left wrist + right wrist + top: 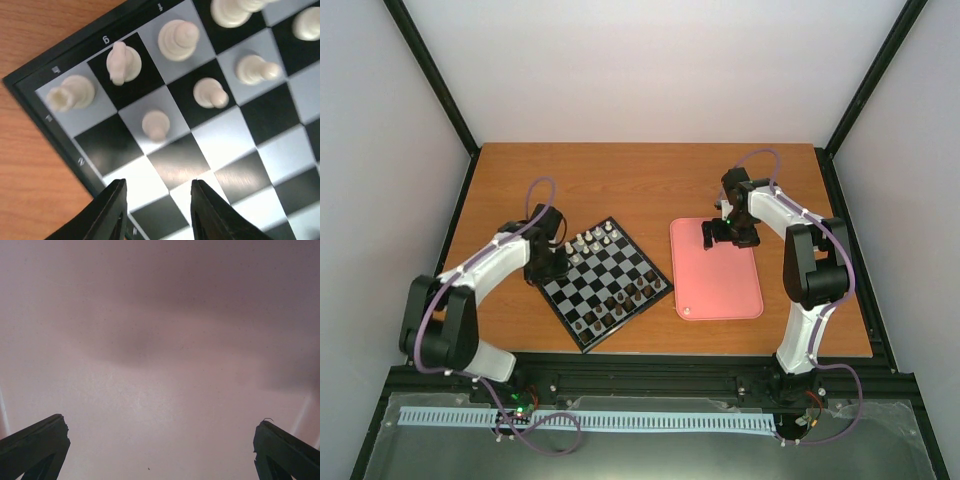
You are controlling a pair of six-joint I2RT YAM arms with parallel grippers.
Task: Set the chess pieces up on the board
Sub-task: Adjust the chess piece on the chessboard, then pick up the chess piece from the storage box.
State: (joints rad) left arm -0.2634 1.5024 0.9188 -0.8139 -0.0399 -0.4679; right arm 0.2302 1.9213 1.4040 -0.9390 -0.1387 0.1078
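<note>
The board (610, 282) lies turned at an angle, left of centre. Cream-white chess pieces (592, 240) stand along its far edge, and dark brown pieces (620, 305) along its near right edge. My left gripper (556, 262) hovers over the board's left corner, open and empty. In the left wrist view it (157, 200) is above bare squares of the board (235, 150). Ahead of it stand a rook (70, 93), a knight (122, 62), a bishop (177, 39) and pawns (156, 124). My right gripper (726, 235) is wide open and empty over the pink tray.
The pink tray (720, 285) lies right of the board on the wooden table (620, 180). The right wrist view shows only the tray's bare floor (160, 340) between the fingers (35, 445). Black frame posts and white walls enclose the table.
</note>
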